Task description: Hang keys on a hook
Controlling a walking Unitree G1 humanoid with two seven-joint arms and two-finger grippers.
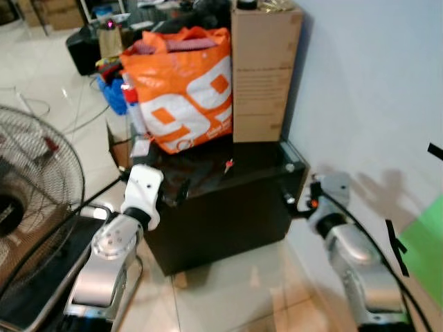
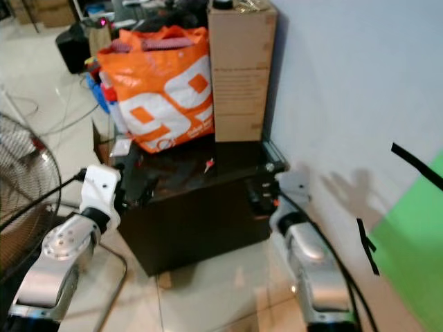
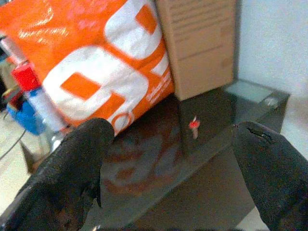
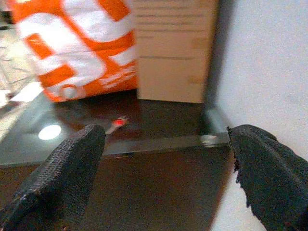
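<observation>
Orange bag beside cardboard box — fan apart.

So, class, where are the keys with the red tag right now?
The keys lie on the dark glass-topped cabinet, just in front of the orange bag and the tall cardboard box, ahead of both open grippers.

Lighting is even, bright indoor light. The glossy dark cabinet top mirrors the orange bag; a round glare spot shows in the right wrist view. Soft arm shadows fall on the wall. Head views are slightly soft; wrist views blur, fingers unfocused.
</observation>
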